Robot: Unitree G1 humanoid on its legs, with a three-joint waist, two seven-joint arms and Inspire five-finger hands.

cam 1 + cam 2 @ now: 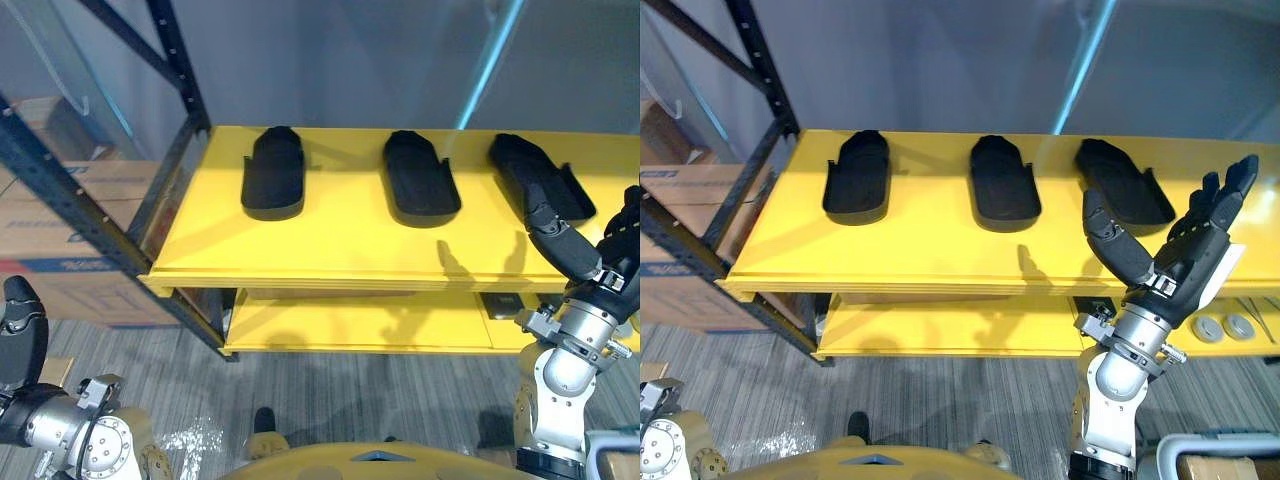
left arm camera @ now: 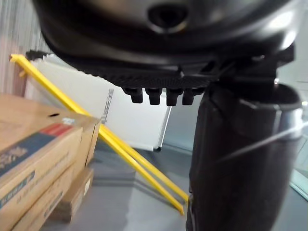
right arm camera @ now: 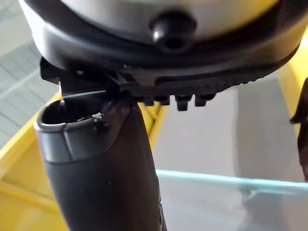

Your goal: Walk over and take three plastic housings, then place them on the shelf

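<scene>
My left hand sits low at the lower left of the frame, down off the shelf; in its wrist view the fingers look relaxed and there is nothing in it. My right hand is up at the right side, in front of the shelf edge, with fingers straight and spread, thumb out to the side, and nothing in its grasp. Behind it is the yellow shelf, with a lower yellow board under it and two small round parts at that board's right end. On the top board lie three black plastic housings in a row, well apart. The left housing is in the upper left, the middle housing is at centre, and the right housing is in the upper right, just beyond my right thumb, which I judge is not touching it. Cardboard boxes sit behind the dark rack post at far left. With all three on the shelf and both hands empty, I judge placing done. All that looks left is pulling the right arm back.
</scene>
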